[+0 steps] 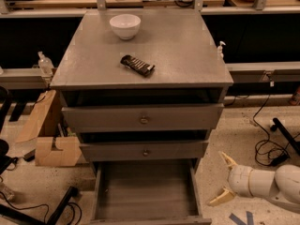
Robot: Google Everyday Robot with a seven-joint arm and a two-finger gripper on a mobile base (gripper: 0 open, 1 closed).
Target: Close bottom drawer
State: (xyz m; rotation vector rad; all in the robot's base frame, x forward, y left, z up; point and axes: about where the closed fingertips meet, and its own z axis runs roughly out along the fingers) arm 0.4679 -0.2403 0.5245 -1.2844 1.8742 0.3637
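I see bottom drawer [145, 189] pulled far out under cabinet. Gripper [224, 179] low, right of drawer, near its side, not touching; fingers spread, holding nothing.

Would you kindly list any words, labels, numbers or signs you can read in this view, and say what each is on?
None can be read.
Dark snack bar wrapper on the cabinet top: print too blurred.
Blue floor marking: a shape, no legible text.
Gripper, open, right of the pulled-out bottom drawer: no markings visible.
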